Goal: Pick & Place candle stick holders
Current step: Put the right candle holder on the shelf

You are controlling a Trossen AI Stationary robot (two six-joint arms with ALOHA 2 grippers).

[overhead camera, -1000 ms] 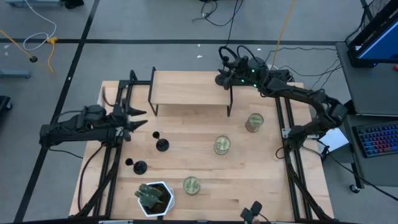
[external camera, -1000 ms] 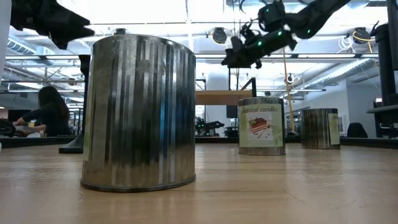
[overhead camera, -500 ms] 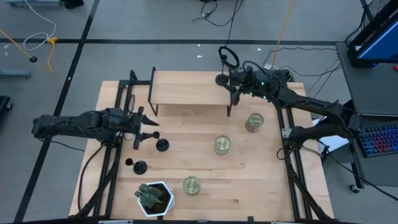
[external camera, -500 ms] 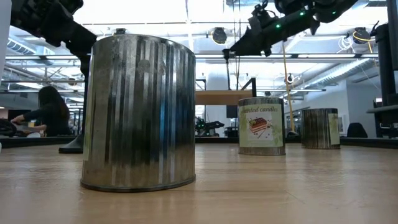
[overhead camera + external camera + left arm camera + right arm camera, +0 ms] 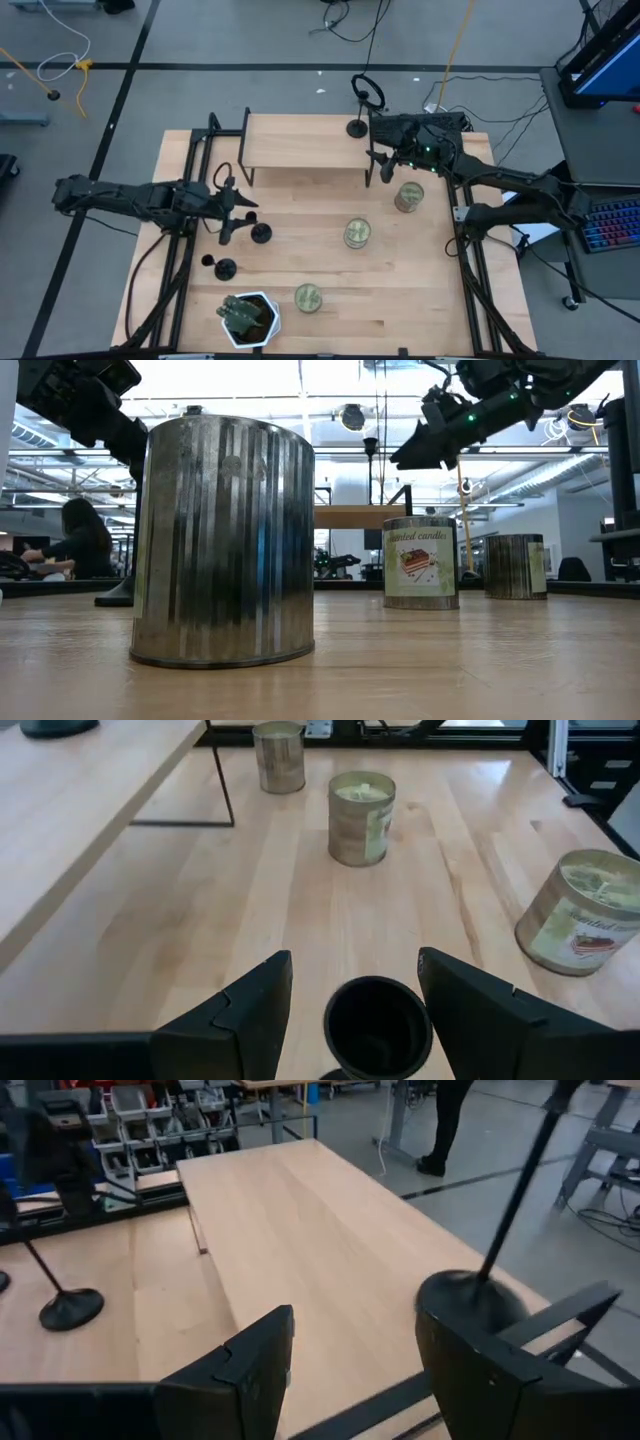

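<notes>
Three black candle stick holders show. One stands by its disc base on the raised wooden shelf; it also shows in the right wrist view. Two stand on the table by their bases. My left gripper is open, and its fingers stand on either side of the first table holder's cup without touching it. My right gripper is open and empty, off the shelf's right near corner.
Three pale green-gold tins stand on the table's middle and right. A white pot with a green plant sits at the near left. The shelf rests on thin black legs. Bare wood lies at the near right.
My left gripper has gone toward the table's right edge and down, until its open fingers stand around the holder's cup. My right gripper has drawn back from the holder on the shelf toward the near right; that holder stays upright on the shelf.
</notes>
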